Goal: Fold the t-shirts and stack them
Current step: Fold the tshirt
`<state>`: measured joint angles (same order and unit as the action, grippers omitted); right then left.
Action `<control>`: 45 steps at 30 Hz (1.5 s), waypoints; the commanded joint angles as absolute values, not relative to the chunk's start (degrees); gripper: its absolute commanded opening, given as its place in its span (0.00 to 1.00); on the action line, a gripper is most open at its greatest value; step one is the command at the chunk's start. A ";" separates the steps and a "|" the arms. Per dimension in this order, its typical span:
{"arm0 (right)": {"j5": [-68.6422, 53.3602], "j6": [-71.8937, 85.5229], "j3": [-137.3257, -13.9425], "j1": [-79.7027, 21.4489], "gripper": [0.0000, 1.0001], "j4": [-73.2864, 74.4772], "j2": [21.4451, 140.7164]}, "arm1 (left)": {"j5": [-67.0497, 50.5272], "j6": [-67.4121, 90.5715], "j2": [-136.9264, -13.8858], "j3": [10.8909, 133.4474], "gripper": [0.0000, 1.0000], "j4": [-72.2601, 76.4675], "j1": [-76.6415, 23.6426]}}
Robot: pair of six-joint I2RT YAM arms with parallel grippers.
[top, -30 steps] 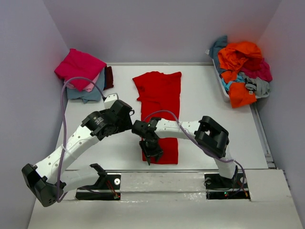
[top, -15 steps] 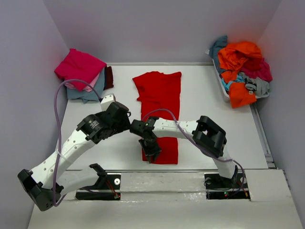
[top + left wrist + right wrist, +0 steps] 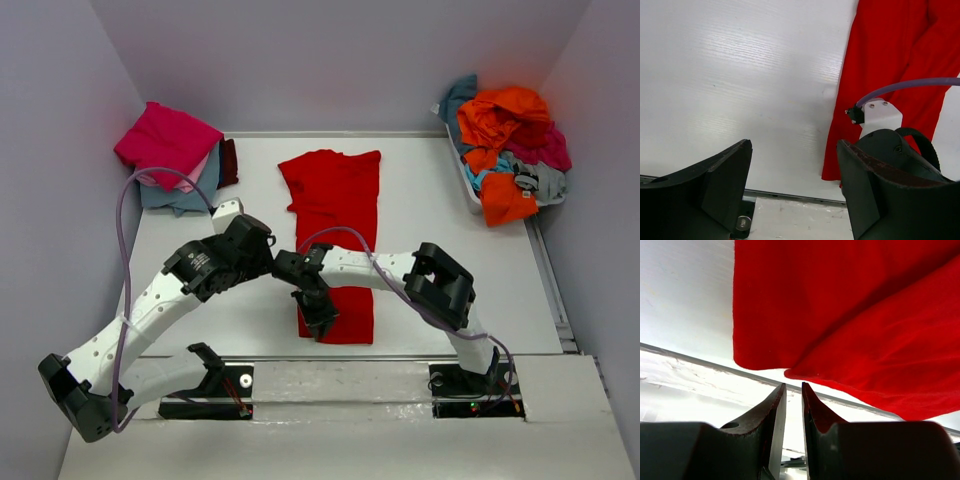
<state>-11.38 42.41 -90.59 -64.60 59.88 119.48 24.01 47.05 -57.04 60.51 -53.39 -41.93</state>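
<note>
Red t-shirt (image 3: 335, 215) lies flat on the bench (image 3: 450, 250); at its near left corner the right gripper (image 3: 793, 385) is narrowed to a slit with no cloth visibly inside, so it may miss the hem, while left of it the left gripper (image 3: 793, 145) hovers wide and empty.

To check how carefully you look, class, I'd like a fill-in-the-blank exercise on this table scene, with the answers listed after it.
1. The t-shirt lying flat mid-table is ___.
2. The left gripper is ___, with nothing between its jaws.
3. The folded stack sits at the far ___ corner.
4. The topmost shirt of the jumbled heap is ___.

Missing words: red; open; left; orange.
</note>
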 commanded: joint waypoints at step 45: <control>-10.02 40.78 -100.46 -65.39 0.31 64.07 127.88 | 24.43 47.02 -54.40 59.68 0.80 -50.98 -42.10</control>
<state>-10.98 41.12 -97.93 -64.60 64.84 126.54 26.17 46.57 -54.30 60.45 -53.25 -41.71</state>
